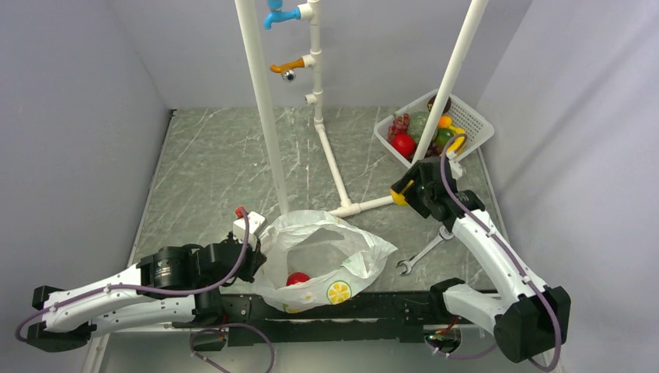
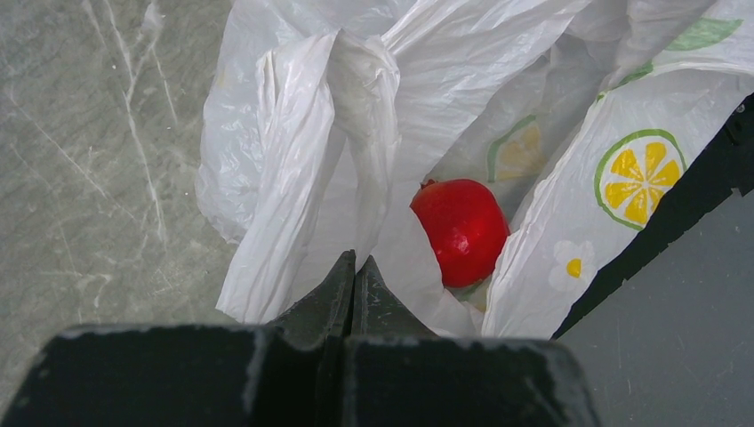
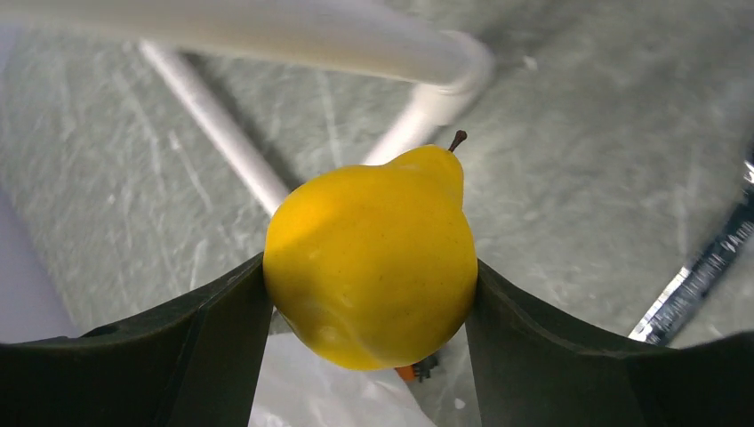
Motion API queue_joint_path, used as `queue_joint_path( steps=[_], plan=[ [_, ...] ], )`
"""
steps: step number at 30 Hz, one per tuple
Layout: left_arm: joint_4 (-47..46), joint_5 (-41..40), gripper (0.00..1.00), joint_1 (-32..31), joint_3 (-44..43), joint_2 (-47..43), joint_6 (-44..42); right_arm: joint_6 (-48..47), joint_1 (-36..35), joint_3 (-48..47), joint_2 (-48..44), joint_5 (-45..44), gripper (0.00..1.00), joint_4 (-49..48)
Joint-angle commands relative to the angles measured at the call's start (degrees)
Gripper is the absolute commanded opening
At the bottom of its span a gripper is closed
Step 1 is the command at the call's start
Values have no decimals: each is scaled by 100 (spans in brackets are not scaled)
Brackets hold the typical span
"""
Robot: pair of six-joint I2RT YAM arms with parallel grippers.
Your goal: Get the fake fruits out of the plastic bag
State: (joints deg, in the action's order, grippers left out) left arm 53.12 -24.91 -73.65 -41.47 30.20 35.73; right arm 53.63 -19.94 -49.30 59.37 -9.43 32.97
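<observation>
The plastic bag [image 1: 353, 252] lies crumpled and open near the table's front edge, white with a lemon-slice print [image 2: 638, 178]. One red fake fruit [image 2: 461, 229] rests inside it, and shows in the top view as a red fruit [image 1: 298, 279]. My left gripper [image 2: 356, 263] is shut, pinching the bag's left rim [image 1: 268, 233]. My right gripper [image 3: 369, 276] is shut on a yellow pear-shaped fake fruit [image 3: 373, 262], held above the table to the bag's right. In the top view, a sliver of that yellow fruit [image 1: 399, 199] shows at the right gripper [image 1: 404, 193].
A white basket [image 1: 475, 118] at the back right holds several fruits. White PVC frame posts [image 1: 264, 116] stand behind the bag, with a floor bar [image 1: 365, 206]. A metal wrench [image 1: 423, 253] lies right of the bag. The black base rail [image 1: 388, 307] runs along the front.
</observation>
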Motion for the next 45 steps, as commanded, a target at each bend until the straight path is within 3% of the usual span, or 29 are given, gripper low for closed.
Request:
queue_joint_path(
  steps=[1,7,13,20,28,32,36,45],
  plan=[
    [-39,-86,0,-53,-60,-77,68,675,469,127,-184,145,0,614],
    [-66,-85,0,-62,-42,-172,63,886,539,229,-914,-1215,0,666],
    [-65,-68,0,-70,-51,-140,54,1433,548,688,-1100,-1650,0,164],
    [-57,-62,0,-127,-48,-134,60,1698,656,671,-597,-2411,0,-957],
    [-17,-160,0,-181,-62,-279,98,1312,1180,-723,544,-2902,0,-1244],
    [-28,-178,0,-189,-44,-400,123,809,1622,-459,521,-2670,0,-2502],
    [-47,-182,0,-203,-25,-489,120,502,2472,-520,899,-1736,0,-3224],
    [-40,-157,0,-238,-30,-386,111,-381,2825,-2071,3206,-348,0,-3871]
  ],
)
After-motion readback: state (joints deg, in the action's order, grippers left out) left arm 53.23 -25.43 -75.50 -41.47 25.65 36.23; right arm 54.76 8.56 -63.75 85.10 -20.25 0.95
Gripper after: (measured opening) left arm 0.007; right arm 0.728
